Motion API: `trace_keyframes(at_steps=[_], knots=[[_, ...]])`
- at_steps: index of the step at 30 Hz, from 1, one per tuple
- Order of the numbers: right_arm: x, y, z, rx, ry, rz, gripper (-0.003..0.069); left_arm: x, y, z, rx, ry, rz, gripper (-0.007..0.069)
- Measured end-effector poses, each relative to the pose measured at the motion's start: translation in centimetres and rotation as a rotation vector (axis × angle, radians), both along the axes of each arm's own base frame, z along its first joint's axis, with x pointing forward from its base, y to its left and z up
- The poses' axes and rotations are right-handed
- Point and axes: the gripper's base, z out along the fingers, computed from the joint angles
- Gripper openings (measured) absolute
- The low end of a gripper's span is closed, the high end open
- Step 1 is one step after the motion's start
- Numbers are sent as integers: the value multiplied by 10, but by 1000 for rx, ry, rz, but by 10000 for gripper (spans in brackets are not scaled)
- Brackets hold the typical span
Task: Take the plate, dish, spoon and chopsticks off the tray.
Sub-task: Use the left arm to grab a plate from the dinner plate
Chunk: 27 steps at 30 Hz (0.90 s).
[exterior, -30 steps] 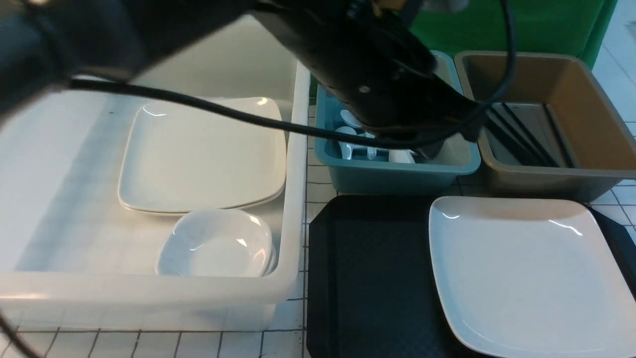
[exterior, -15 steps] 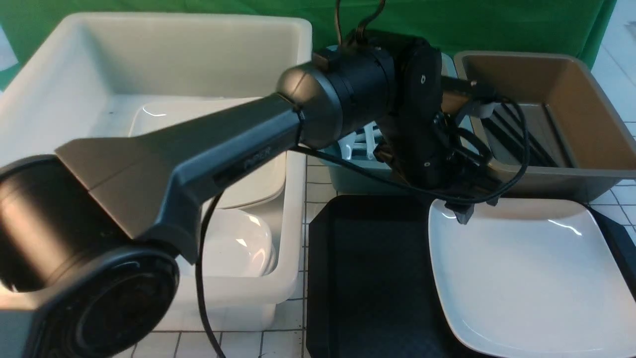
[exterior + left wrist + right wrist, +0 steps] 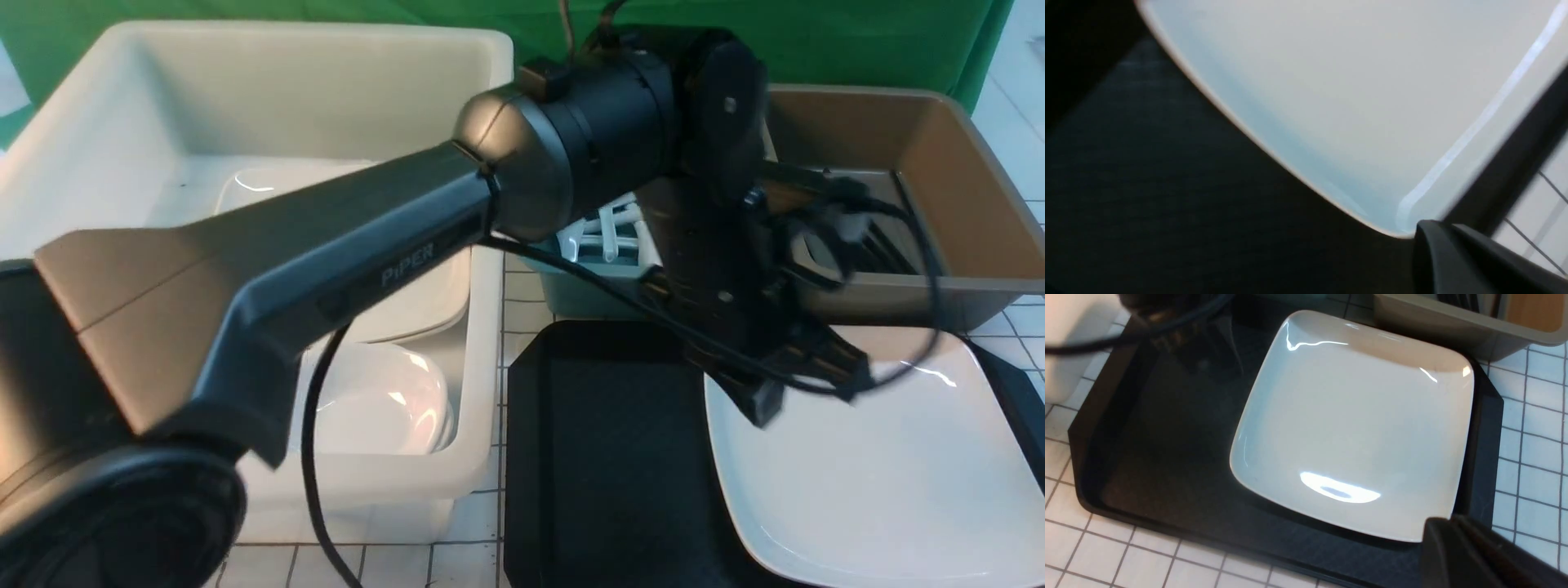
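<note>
Plate (image 3: pixel 865 465) on tray (image 3: pixel 604 457), 3 o'clock half. Left gripper (image 3: pixel 804 388) at plate's 11 o'clock corner, jaws pressed together, contact unclear. Right gripper (image 3: pixel 1447 535): jaws pressed together, empty.

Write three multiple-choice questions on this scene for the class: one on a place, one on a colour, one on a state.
1. What lies on the tray? A a spoon; B the plate; C a small dish.
2. Which colour is the tub holding the chopsticks? A teal; B white; C brown.
3. How does the plate rest? A flat, face up; B upside down; C on its edge.
Answers: 1 B, only the plate sits on the tray, on its right part. 2 C, the black sticks lie in the brown tub. 3 A, its hollow faces up.
</note>
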Motion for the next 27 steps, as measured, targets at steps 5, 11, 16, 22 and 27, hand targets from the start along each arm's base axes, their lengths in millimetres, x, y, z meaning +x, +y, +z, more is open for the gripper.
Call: trace_keyframes(at_steps=[5,11,16,22,27], knots=[[0,0,0,-1,0,1,5,-24,-12,-17,18,45,-12,-1],[0,0,0,-21,-5,21,5,-40,-2,-38,-24,79,28,-1],[0,0,0,-41,-12,43,5,-65,33,8,-197,-26,107,-1],[1,1,1,-40,-33,55,5,-69,44,1,-362,-26,304,-1],[2,2,2,-34,-47,58,5,-56,38,-29,-329,-13,355,9]])
